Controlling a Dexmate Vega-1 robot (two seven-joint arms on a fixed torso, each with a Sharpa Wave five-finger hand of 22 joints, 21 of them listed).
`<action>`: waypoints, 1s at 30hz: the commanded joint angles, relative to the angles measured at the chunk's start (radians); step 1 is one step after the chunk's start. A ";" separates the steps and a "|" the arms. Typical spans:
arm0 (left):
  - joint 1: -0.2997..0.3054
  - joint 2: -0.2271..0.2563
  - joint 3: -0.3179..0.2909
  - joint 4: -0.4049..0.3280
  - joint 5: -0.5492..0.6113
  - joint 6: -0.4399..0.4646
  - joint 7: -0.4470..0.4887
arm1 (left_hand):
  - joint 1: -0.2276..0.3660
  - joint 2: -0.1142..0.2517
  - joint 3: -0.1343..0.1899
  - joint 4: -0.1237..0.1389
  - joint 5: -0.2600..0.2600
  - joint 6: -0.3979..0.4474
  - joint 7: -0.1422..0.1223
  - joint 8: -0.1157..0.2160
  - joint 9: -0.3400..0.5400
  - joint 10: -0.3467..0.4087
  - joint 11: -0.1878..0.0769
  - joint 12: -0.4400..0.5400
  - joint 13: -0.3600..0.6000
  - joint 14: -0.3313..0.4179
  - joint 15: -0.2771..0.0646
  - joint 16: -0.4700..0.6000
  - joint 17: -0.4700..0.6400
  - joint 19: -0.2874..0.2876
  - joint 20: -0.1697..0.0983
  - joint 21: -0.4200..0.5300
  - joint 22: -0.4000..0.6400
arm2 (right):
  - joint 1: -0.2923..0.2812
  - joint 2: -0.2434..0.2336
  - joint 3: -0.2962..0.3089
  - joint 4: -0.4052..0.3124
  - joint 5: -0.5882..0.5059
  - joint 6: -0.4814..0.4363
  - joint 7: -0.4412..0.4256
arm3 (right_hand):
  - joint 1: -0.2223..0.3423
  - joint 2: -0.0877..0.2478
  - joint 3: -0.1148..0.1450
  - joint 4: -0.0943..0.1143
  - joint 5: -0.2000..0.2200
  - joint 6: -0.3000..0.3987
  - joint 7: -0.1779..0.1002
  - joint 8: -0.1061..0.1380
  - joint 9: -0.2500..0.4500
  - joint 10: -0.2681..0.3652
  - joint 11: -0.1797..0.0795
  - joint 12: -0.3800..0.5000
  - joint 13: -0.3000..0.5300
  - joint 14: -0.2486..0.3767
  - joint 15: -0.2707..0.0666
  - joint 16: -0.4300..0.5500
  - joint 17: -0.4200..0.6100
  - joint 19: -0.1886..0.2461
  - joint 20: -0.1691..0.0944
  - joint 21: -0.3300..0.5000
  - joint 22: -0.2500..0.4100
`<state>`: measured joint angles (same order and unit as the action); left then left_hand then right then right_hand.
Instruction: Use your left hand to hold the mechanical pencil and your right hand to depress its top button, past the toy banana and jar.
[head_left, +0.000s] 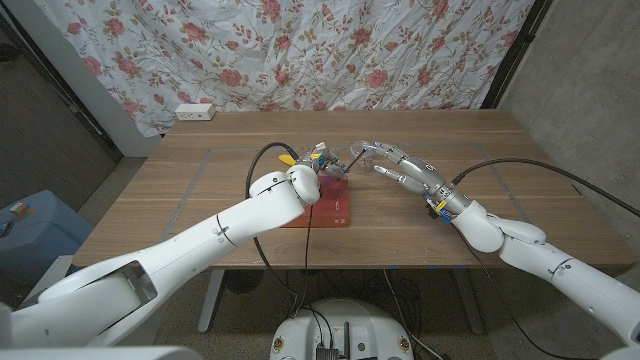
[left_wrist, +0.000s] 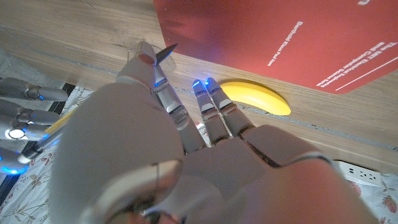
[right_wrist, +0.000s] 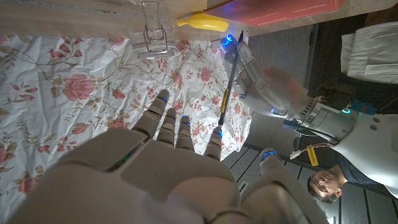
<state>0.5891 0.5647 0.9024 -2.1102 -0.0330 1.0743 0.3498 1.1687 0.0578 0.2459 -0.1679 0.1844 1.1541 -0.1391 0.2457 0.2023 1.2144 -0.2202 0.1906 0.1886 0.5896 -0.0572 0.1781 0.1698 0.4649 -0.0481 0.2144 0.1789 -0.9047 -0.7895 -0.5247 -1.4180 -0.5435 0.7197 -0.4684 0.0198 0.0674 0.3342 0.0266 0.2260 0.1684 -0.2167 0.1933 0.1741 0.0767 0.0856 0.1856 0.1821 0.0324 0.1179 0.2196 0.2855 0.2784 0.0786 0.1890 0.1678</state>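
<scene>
My left hand (head_left: 305, 182) grips the mechanical pencil (head_left: 345, 163) above the table's middle, over the far edge of a red book (head_left: 322, 207). The pencil (right_wrist: 227, 87) is dark with a yellow section and slants from my left hand (right_wrist: 267, 87) toward my right hand (right_wrist: 174, 155). My right hand (head_left: 410, 172) hovers just to the right with fingers spread, and one fingertip (right_wrist: 214, 142) sits at the pencil's end; whether it touches cannot be told. The yellow toy banana (head_left: 287, 155) lies on the table just left of my left hand, and the clear jar (head_left: 372, 148) is between the hands.
The red book (left_wrist: 280, 37) lies beside the banana (left_wrist: 258, 98). A white power strip (head_left: 195, 112) sits at the table's far left edge, before a floral curtain. A person (right_wrist: 326, 180) is in the right wrist view.
</scene>
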 joint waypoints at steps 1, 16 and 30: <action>-0.009 -0.002 0.002 0.011 -0.005 -0.004 -0.008 | 0.007 0.009 0.000 0.001 0.008 0.001 0.005 -0.001 0.002 0.011 -0.005 0.006 0.004 0.013 -0.170 0.001 0.001 0.000 -0.073 0.000 0.004 | 0.004 -0.008 -0.004 0.007 0.009 0.000 0.011 | -0.001 0.036 0.001 0.004 0.004 0.016 -0.001 0.009 0.005 0.002 -0.004 0.008 0.002 0.001 0.004 0.005 0.004 0.000 -0.004 -0.001 0.000; -0.023 -0.002 0.008 0.024 -0.005 -0.016 -0.018 | 0.008 0.009 -0.001 0.001 0.008 0.002 0.005 -0.003 -0.001 0.012 -0.005 0.006 0.004 0.013 -0.170 0.002 0.002 0.001 -0.073 0.000 0.004 | 0.008 -0.018 -0.006 -0.001 -0.003 -0.011 0.021 | -0.003 0.032 -0.003 0.012 0.005 0.082 0.001 0.025 0.007 0.003 -0.008 0.009 0.002 0.000 0.004 0.004 0.004 -0.001 -0.004 -0.001 0.000; -0.025 -0.004 0.007 0.029 -0.003 -0.016 -0.020 | 0.009 0.009 -0.001 0.001 0.008 0.000 0.006 -0.006 -0.004 0.011 -0.005 0.006 0.004 0.014 -0.170 0.002 0.002 0.001 -0.073 0.001 0.003 | 0.007 -0.018 -0.010 -0.010 -0.004 -0.026 0.020 | -0.003 0.029 -0.005 0.017 0.006 0.110 -0.003 0.027 0.007 0.002 -0.010 0.008 0.002 -0.001 0.003 0.004 0.004 -0.001 -0.003 -0.001 0.000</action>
<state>0.5655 0.5623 0.9097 -2.0838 -0.0374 1.0605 0.3312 1.1799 0.0580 0.2461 -0.1681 0.1844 1.1541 -0.1392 0.2429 0.1975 1.2143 -0.2202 0.1899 0.1886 0.5933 -0.0536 0.1781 0.1700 0.4649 -0.0481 0.2144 0.1789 -0.8966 -0.8063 -0.5315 -1.4228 -0.5461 0.7015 -0.4498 0.0199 0.0674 0.3301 0.0389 0.2258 0.2682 -0.2235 0.2113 0.1787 0.0767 0.0856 0.1856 0.1821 0.0324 0.1179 0.2196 0.2854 0.2784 0.0786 0.1890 0.1678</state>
